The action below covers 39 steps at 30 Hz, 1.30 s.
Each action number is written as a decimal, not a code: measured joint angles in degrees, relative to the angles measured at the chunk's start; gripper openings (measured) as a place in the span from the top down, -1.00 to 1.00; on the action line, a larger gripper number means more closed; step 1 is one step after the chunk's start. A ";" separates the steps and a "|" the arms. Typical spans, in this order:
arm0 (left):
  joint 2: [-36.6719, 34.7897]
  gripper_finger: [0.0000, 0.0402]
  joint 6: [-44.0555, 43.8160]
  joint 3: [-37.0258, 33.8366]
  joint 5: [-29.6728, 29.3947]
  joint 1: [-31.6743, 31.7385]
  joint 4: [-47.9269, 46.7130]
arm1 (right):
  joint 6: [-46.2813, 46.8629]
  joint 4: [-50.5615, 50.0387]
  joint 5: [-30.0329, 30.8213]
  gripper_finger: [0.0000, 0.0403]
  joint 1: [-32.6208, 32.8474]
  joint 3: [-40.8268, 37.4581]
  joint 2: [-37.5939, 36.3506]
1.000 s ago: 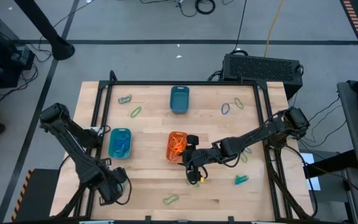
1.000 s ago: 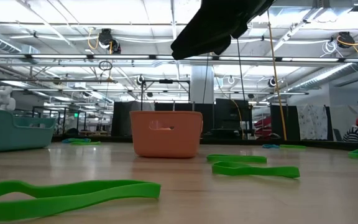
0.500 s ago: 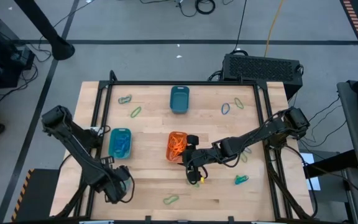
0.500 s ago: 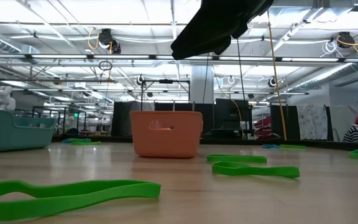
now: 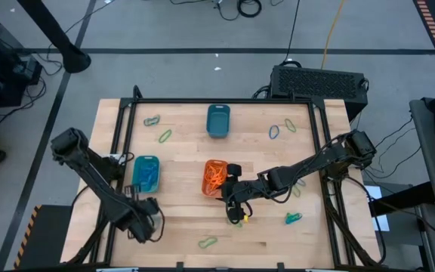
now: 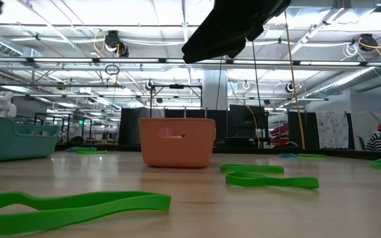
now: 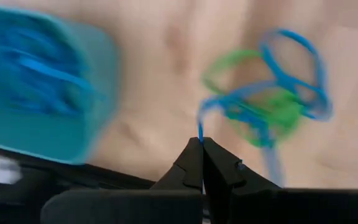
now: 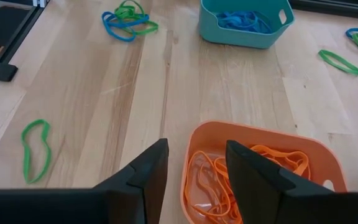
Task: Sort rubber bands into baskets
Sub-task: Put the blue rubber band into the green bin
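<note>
Left wrist view: left tool [image 7: 202, 144] pressed together on a blue rubber band [image 7: 278, 87], limp and light, best pinched anywhere along its strand; right tool [image 8: 194, 163] spread above orange basket [image 8: 328, 162].

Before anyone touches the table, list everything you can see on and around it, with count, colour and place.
Dark teal basket: one, far middle of the table.
Turquoise basket: one, left side, holding blue bands.
Orange basket: one, centre, holding orange bands.
Loose rubber bands: roughly seven spots, green and blue, scattered over the table.
Table: one, light wood.
Black box: one, beyond the table's far right corner.
Left gripper: jaws shut, front left, by a blue-green tangle.
Right gripper: jaws open, at the orange basket's edge.
</note>
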 joint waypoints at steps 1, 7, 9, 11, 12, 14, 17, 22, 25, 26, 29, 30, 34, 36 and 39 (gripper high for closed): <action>-0.27 1.00 0.94 0.00 -1.86 0.73 -1.31 | 0.00 0.00 0.00 0.24 0.02 0.00 0.00; -1.03 1.00 6.36 0.00 -12.71 8.34 -12.04 | 0.00 0.00 0.02 0.24 0.02 0.00 0.00; -1.04 1.00 9.16 0.00 -15.35 11.39 -14.26 | 0.00 0.00 0.00 0.24 0.00 0.00 0.00; -1.05 1.00 13.07 0.00 -16.41 14.37 -14.97 | 0.00 0.00 0.02 0.24 0.01 0.00 0.00; -1.05 1.00 15.29 0.00 -16.63 15.73 -14.98 | 0.00 0.00 0.01 0.24 0.00 0.00 0.00; -1.05 1.00 18.80 0.00 -17.13 18.21 -15.00 | 0.00 0.00 0.02 0.24 0.02 0.00 0.00; -1.19 1.00 23.55 0.00 -17.38 21.30 -15.51 | 0.00 -0.42 0.00 0.24 0.00 0.00 0.00; -6.19 1.00 26.73 -2.55 -18.62 24.83 -14.95 | 0.25 -3.20 0.02 0.24 0.00 0.00 0.00; -11.28 1.00 26.62 -6.17 -18.45 26.87 -13.27 | 0.28 -3.93 0.02 0.24 0.01 0.00 0.00; -12.96 1.00 26.54 -7.62 -18.37 27.36 -12.20 | 0.28 -3.93 0.02 0.24 0.00 0.00 0.00; -17.19 1.00 26.49 -11.55 -18.18 28.44 -8.09 | 0.31 -3.91 0.02 0.24 0.02 0.00 0.00; -18.37 1.00 26.49 -12.80 -17.99 28.65 -6.35 | 0.37 -3.91 0.02 0.24 0.00 0.00 0.00; -20.51 0.97 26.44 -16.31 -17.69 28.90 -2.13 | 0.42 -3.85 0.02 0.24 -0.05 0.00 0.00; -20.52 0.91 24.88 -17.31 -16.11 28.90 -1.03 | 0.42 -3.84 0.02 0.24 -0.05 0.00 0.00; -20.10 0.81 22.99 -17.57 -12.25 28.81 -0.82 | 0.44 -3.79 0.02 0.24 -0.05 0.00 0.00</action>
